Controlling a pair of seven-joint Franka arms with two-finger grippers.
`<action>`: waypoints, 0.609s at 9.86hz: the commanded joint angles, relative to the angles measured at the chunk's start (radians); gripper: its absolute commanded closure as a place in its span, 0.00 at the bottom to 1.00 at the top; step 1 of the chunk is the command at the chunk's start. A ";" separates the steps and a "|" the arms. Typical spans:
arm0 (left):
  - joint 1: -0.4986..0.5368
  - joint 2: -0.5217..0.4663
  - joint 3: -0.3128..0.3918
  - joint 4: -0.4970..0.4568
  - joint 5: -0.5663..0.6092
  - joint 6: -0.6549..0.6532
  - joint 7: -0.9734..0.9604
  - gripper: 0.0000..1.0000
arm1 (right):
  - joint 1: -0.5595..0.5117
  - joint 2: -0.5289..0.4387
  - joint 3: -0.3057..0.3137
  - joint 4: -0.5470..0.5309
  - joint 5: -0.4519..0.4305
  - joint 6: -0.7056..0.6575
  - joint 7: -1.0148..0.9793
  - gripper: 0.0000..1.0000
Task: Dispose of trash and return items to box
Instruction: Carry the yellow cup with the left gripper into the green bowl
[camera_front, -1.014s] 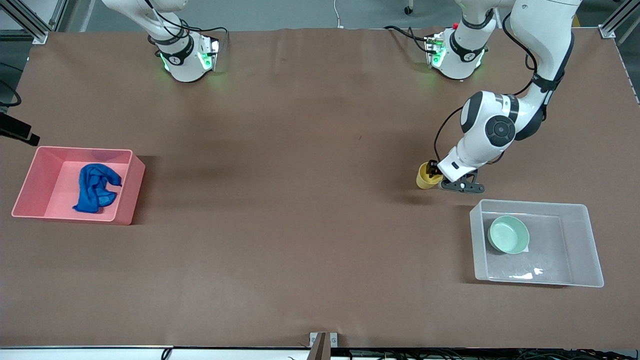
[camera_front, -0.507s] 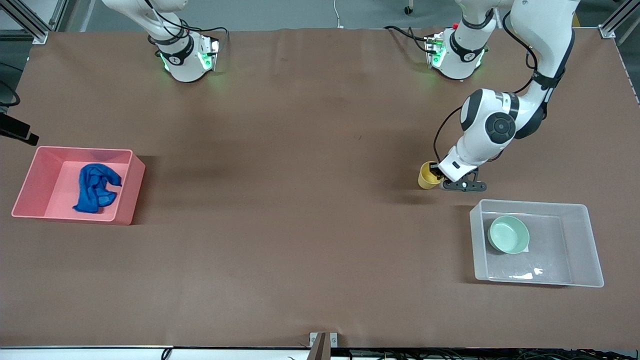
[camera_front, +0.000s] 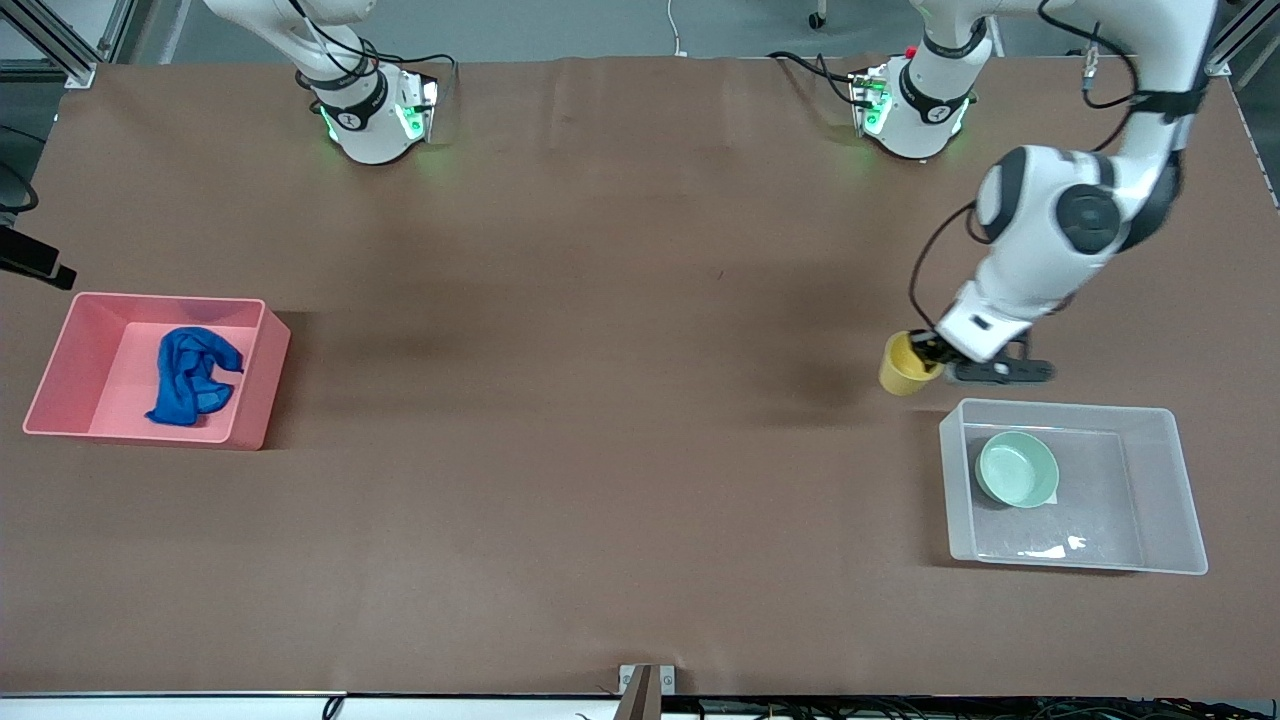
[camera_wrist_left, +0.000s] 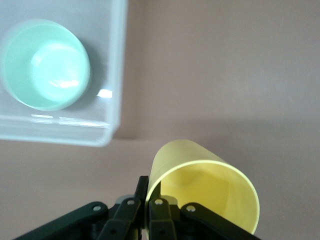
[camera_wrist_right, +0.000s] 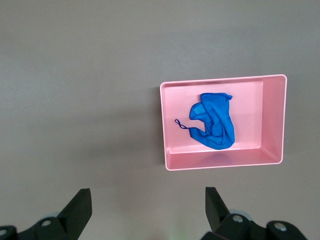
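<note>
Brown table (camera_front: 600, 450) | left tool (camera_front: 932, 352) pinching yellow cup (camera_front: 903, 366) rim, beside clear box (camera_front: 1160, 420)

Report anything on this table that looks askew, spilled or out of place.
Only the yellow cup stands out: it hangs tilted over the table beside the clear bin, pinched at its rim by the left tool. The green bowl sits upright in that bin, and the blue rag lies in the pink bin. Nothing is spilled.

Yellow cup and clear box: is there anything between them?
No. The yellow cup, held by the left gripper, hangs near the clear box; the left wrist view shows only bare table between them.
</note>
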 joint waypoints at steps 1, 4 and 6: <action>0.001 0.120 0.101 0.172 -0.001 -0.042 0.054 0.99 | -0.013 -0.011 0.007 -0.010 -0.005 -0.009 -0.011 0.00; 0.004 0.309 0.191 0.390 -0.040 -0.099 0.176 1.00 | -0.010 -0.011 0.007 -0.010 -0.005 -0.016 -0.008 0.00; 0.004 0.393 0.257 0.432 -0.122 -0.104 0.312 1.00 | -0.011 -0.011 0.007 -0.008 -0.005 -0.012 -0.010 0.00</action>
